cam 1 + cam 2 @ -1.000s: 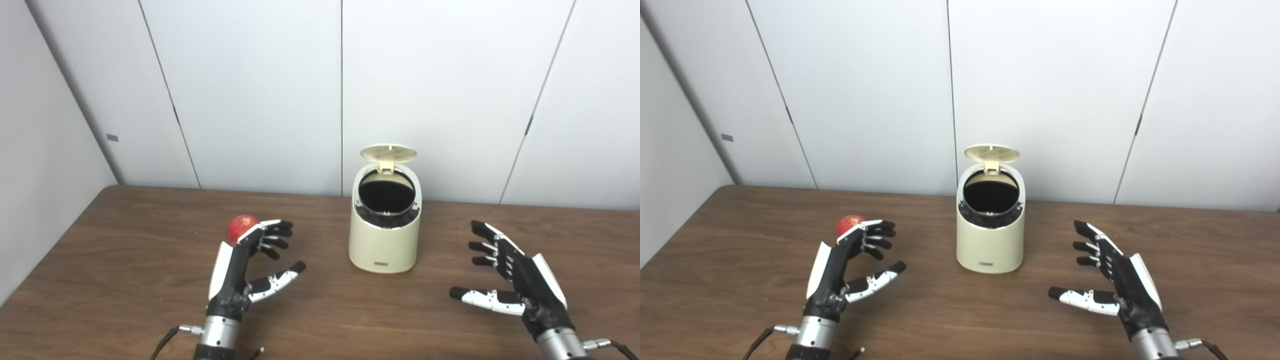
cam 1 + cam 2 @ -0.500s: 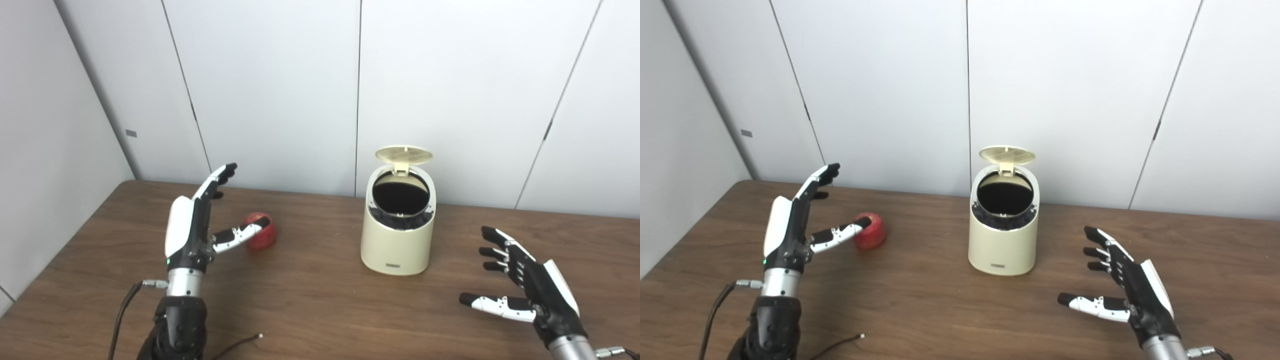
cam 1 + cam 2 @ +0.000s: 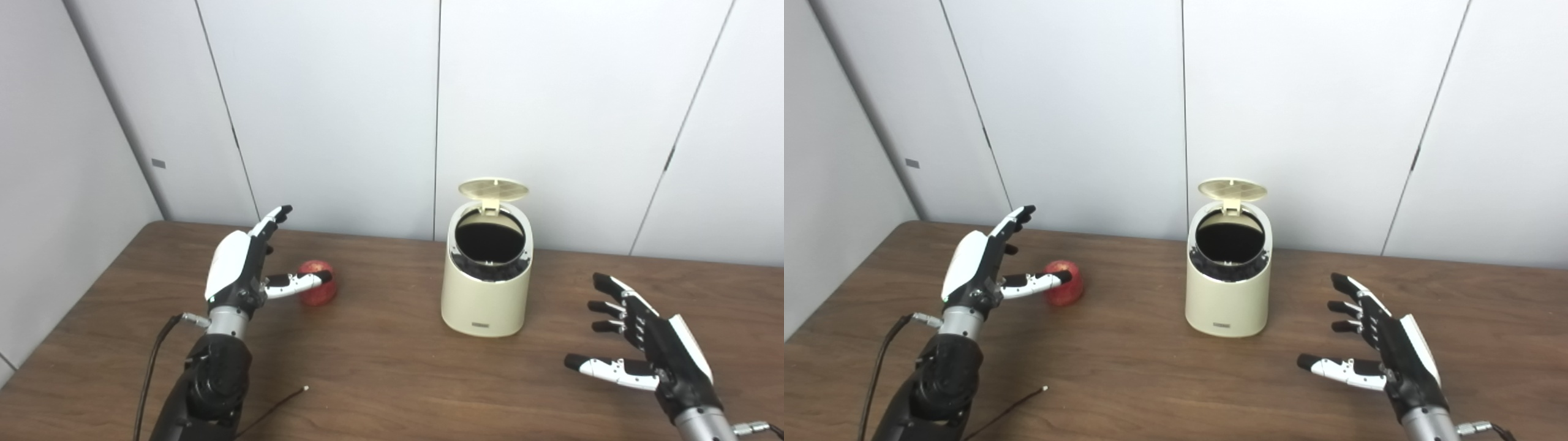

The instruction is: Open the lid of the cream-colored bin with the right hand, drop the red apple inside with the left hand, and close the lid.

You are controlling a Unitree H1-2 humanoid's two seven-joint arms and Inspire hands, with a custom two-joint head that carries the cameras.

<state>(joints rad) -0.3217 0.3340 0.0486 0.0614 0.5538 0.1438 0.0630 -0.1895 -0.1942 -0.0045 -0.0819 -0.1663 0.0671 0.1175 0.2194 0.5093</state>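
On a brown wooden table, a cream-colored bin stands near the centre, its round lid flipped up at the back and its dark mouth exposed. At about nine o'clock from the bin, well apart, a red apple rests on the tabletop. Just beside it, the left hand is spread, holding nothing, its thumb across the apple's front. At four o'clock from the bin, the right hand hovers, fingers apart and empty.

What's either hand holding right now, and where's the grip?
Nothing. The left hand is open beside the red apple, which sits on the table; the right hand is open and empty.
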